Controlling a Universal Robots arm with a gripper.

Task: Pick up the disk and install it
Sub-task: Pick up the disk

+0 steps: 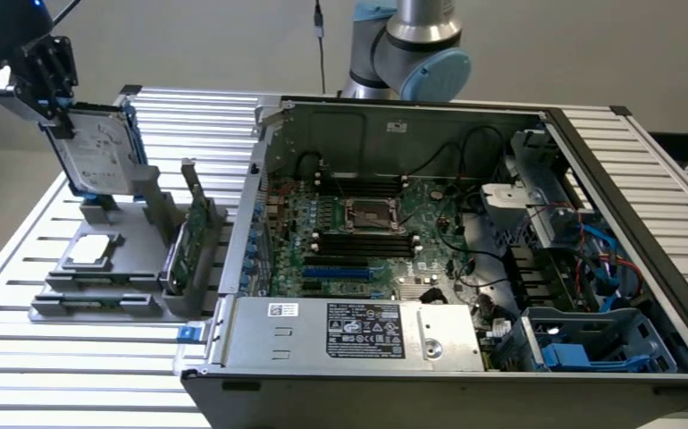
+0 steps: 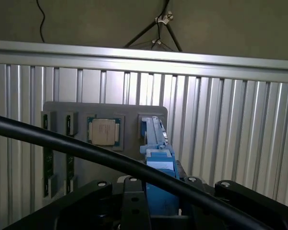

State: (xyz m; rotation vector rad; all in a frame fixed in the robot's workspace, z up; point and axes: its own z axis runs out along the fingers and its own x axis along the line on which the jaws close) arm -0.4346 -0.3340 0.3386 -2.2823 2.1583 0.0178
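Black end effector [image 1: 55, 112] clamped on top edge of silver-grey rectangular metal disk [image 1: 96, 147] with blue plastic rails, upright, lower end at grey fixture [image 1: 130, 277] on slatted metal tabletop [image 1: 82, 357], exterior view's left.

**Operator:** Report the colours at the claw.
**Arm:** My claw [image 1: 58, 116] is black. The disk [image 1: 96, 147] is silver-grey with a white printed label and blue rails.
**Operator:** And the holder?
**Arm:** The holder [image 1: 130, 268] is plain grey. The chip [image 1: 91, 252] is silver and the card [image 1: 187, 250] is green.
**Operator:** What about the surroundings?
**Arm:** The table [image 1: 70, 357] is silver, patterned with parallel ribs. The case [image 1: 648, 232] is dark grey and the board [image 1: 433, 214] is green with black and blue slots. The power supply [image 1: 308, 335] is silver with a white label. My joint cap [image 1: 440, 73] is light blue and my cable [image 2: 86, 151] is black.
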